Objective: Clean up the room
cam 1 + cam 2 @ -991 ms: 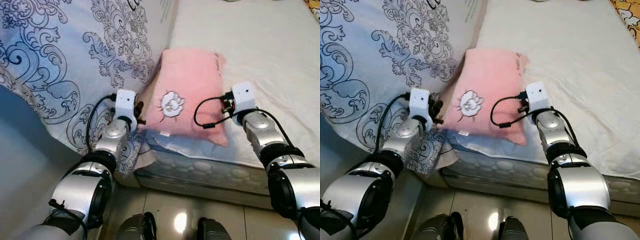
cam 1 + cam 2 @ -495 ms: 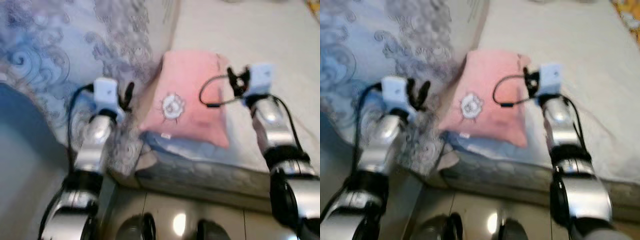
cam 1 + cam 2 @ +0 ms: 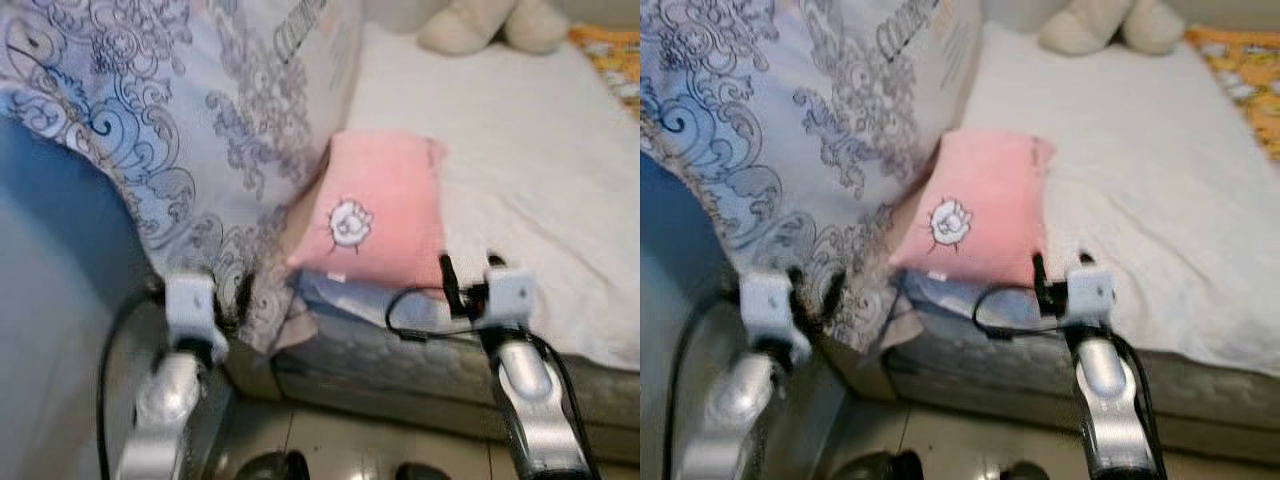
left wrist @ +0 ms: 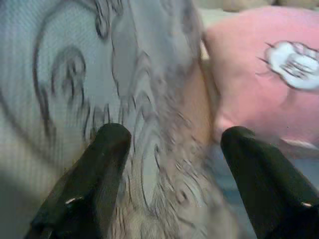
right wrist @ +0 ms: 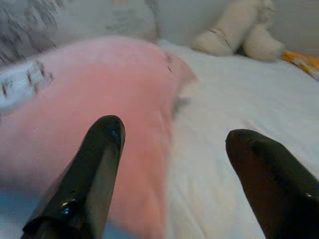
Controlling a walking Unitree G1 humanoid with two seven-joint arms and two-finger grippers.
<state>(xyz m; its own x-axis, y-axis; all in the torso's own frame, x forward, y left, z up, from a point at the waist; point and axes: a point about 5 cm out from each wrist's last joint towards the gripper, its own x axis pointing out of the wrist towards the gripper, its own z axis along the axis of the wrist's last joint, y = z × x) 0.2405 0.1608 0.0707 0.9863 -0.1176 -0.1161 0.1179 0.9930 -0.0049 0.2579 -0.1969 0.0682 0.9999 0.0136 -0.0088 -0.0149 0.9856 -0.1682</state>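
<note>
Fingers spread and empty, the left gripper (image 4: 172, 149) and right gripper (image 5: 172, 144) flank the pink pillow (image 3: 378, 215) at the bed (image 3: 540, 170) edge; best gripped evenly from both sides.

A cream plush toy (image 3: 490, 22), blurred, lies at the far end of the white mattress (image 3: 540, 170). An orange patterned cloth (image 3: 612, 60), perhaps bedding, shows far right.

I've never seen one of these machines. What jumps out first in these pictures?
A pink pillow with a small white cartoon patch lies at the near edge of a white bed. A blue-grey swirl-patterned quilt hangs beside it on the robot's left, and both grippers, left and right, are open.
</note>
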